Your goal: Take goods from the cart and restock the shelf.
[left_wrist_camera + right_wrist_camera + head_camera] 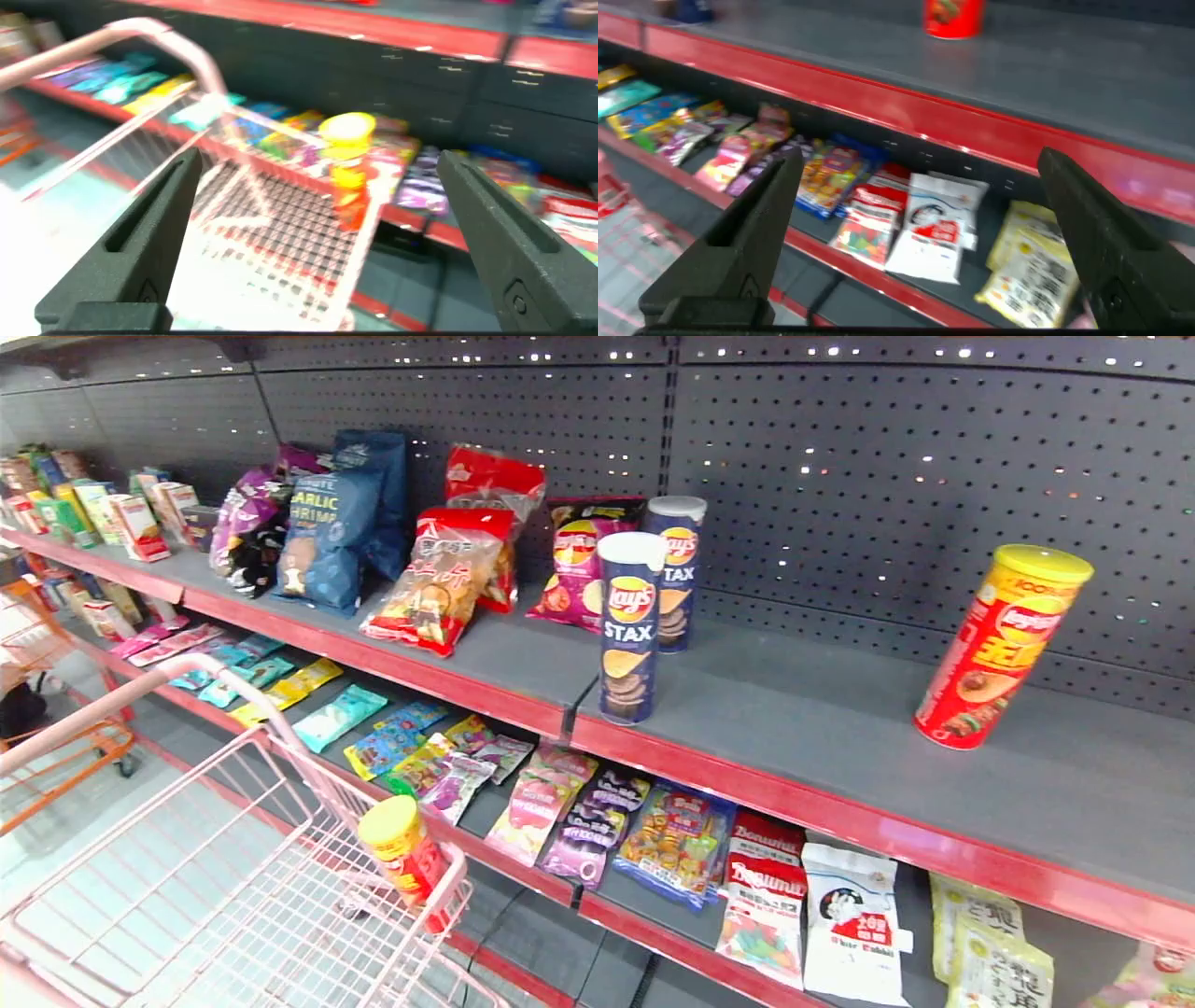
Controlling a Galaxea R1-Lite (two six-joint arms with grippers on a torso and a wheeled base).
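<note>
Shop aisle, dark pegboard wall (887, 457) before you.
Pinpoints of light shine through its holes; to your left, pale grey floor (163, 756) runs down the aisle, an orange trolley (89, 739) standing on it.

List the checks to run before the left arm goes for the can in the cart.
1. Open, empty left gripper: ok.
2. The can standing lid up in a corner of the cart: ok.
3. The can lined up ahead of the left gripper: ok, roughly.
4. Gap between the left gripper and the can: cannot tell.
5. Bare space on the shelf to set it down: ok.
6. Open, empty right gripper: ok.
</note>
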